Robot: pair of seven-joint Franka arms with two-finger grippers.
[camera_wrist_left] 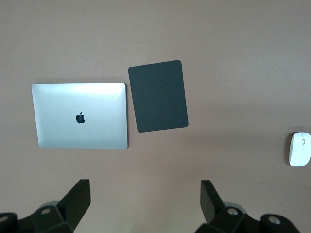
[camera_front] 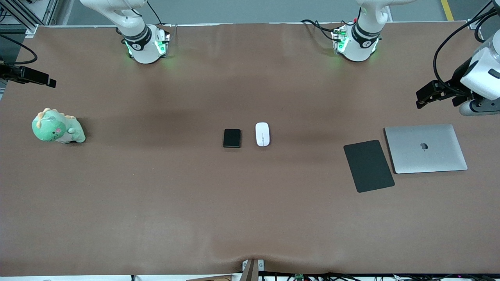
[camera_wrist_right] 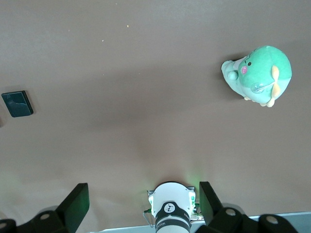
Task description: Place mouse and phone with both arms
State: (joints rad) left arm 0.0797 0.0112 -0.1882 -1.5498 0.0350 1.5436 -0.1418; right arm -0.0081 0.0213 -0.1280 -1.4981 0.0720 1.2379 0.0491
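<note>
left gripper (camera_wrist_left: 143, 204): jaws spread, empty, high over the table's left-arm end.
right gripper (camera_wrist_right: 143, 204): jaws spread, empty, over the right-arm end.
mouse (camera_front: 262, 134): mid-table, toward the left arm.
phone (camera_front: 232, 137): just beside it, toward the right arm.
long axes: both run toward the bases.

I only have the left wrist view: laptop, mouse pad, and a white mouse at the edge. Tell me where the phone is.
Observer: The phone lies beside the mouse, on the side toward the right arm's end, apart from it.
Operator: Report the right gripper.
Observer: The right gripper is open, up over the table near the green plush toy.
Operator: Now say where my left gripper sits.
Observer: The left gripper is open, up above the laptop at the left arm's end.
</note>
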